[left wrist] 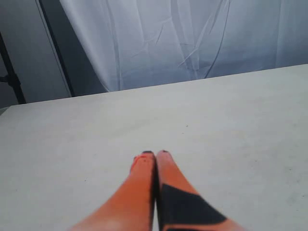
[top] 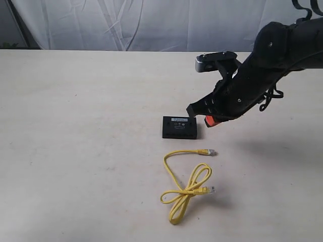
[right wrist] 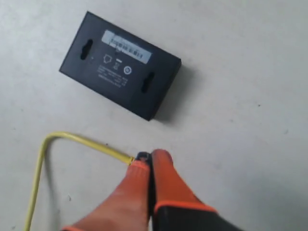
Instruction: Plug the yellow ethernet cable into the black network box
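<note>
The black network box [top: 179, 127] lies flat mid-table, its pale label strip facing up; the right wrist view shows the black network box [right wrist: 120, 65] beyond my fingertips. The yellow ethernet cable [top: 187, 187] rests loosely looped on the table in front of the box, both clear plugs visible and free. My right gripper [top: 210, 121] hovers just right of the box, shut and empty. In the right wrist view my right gripper [right wrist: 150, 156] covers one end of the yellow cable [right wrist: 72, 139]. My left gripper [left wrist: 155, 154] is shut over bare table, out of the exterior view.
A white curtain [top: 151, 22] hangs behind the table's far edge. The right arm's dark bulk [top: 272, 65] reaches in from the upper right. A dark stand [left wrist: 12, 79] stands beyond the table's corner in the left wrist view.
</note>
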`<state>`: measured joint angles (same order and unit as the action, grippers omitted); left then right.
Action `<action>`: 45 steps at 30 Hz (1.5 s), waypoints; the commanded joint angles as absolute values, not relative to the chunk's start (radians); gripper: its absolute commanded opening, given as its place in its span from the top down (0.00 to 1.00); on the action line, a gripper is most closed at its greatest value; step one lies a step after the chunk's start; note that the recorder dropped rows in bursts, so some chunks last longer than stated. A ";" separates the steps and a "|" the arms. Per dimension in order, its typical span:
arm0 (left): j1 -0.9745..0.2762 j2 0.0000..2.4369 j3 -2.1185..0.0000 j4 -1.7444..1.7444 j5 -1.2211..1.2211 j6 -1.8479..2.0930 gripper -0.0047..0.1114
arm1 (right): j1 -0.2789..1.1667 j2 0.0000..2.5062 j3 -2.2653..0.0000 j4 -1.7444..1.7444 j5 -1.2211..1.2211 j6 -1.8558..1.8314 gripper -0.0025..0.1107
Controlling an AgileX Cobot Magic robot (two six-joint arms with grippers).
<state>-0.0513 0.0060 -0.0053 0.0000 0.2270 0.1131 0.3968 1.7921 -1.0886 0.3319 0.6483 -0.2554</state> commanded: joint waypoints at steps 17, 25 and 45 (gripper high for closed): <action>-0.049 0.000 0.000 0.000 0.216 0.112 0.96 | 0.542 2.120 -1.475 0.462 0.683 -0.348 0.98; -0.049 0.000 0.000 0.000 0.216 0.112 0.96 | 0.506 2.171 -1.481 0.287 0.701 -0.231 0.98; -0.049 0.000 0.000 0.000 0.216 0.112 0.96 | 0.345 2.104 -1.481 0.073 0.805 -0.043 0.98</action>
<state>-0.0513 0.0060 -0.0053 0.0000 0.2270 0.1131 0.3548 2.1384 -1.4839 0.0990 0.8183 -0.0446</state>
